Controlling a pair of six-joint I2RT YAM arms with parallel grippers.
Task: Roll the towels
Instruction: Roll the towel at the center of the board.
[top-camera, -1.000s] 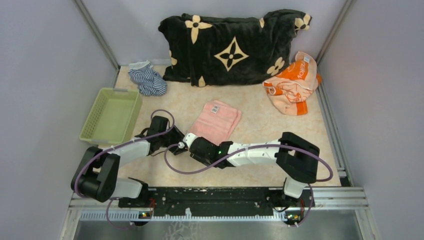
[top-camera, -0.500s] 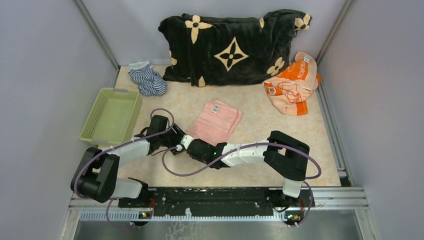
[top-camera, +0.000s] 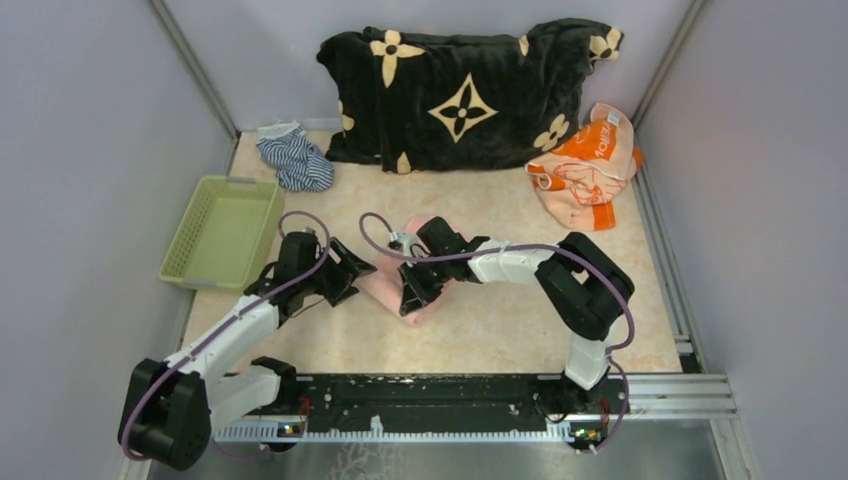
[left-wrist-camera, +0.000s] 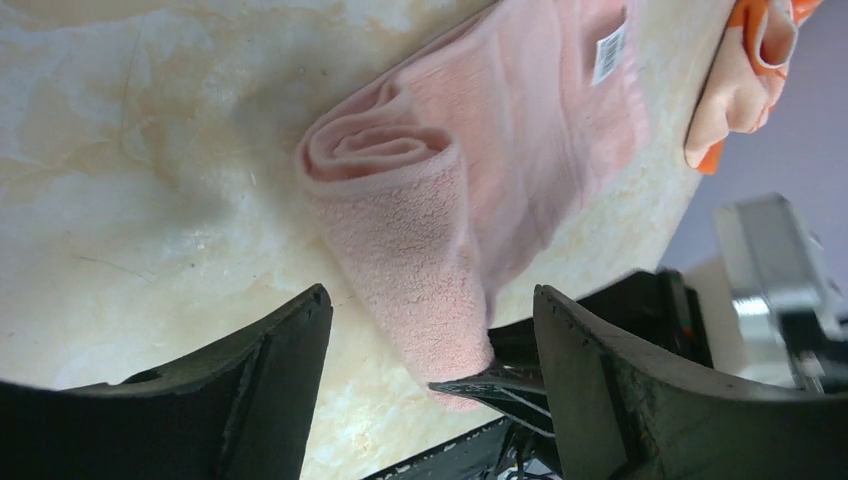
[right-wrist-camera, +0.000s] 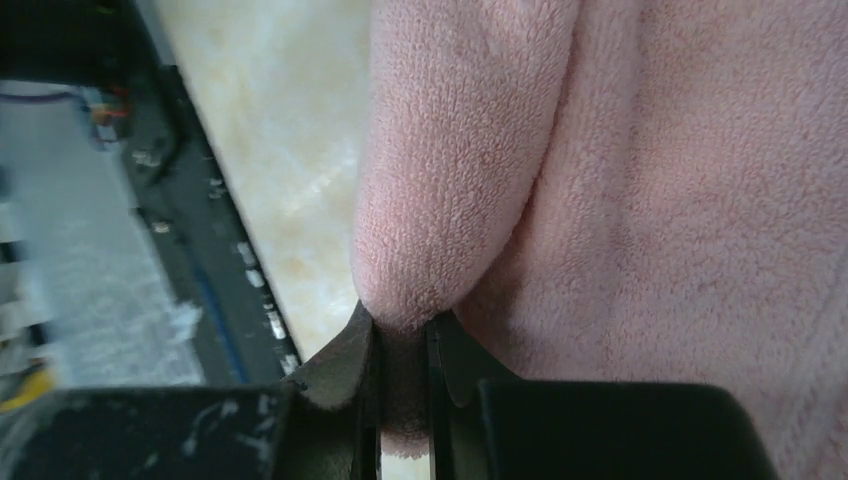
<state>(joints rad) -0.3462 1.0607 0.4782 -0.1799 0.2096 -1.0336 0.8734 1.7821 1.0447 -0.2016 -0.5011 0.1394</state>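
Observation:
The pale pink towel (top-camera: 385, 287) lies mid-table, partly hidden in the top view under the right arm. In the left wrist view the pink towel (left-wrist-camera: 470, 180) shows a rolled near end, its white label at the far end. My right gripper (top-camera: 410, 300) is shut on the rolled edge of the pink towel (right-wrist-camera: 460, 180). My left gripper (top-camera: 362, 270) is open, just left of the roll, jaws apart around its end without touching. The orange printed towel (top-camera: 585, 165) lies crumpled at the back right and shows in the left wrist view (left-wrist-camera: 745, 75).
A green basket (top-camera: 222, 232) stands at the left. A blue-and-white striped cloth (top-camera: 293, 158) lies at the back left. A big black blanket with cream flowers (top-camera: 460, 95) fills the back. Side rails border the table.
The right gripper has swung over the pink towel, turned and closed on its rolled near edge. The left gripper has risen beside the roll's end.

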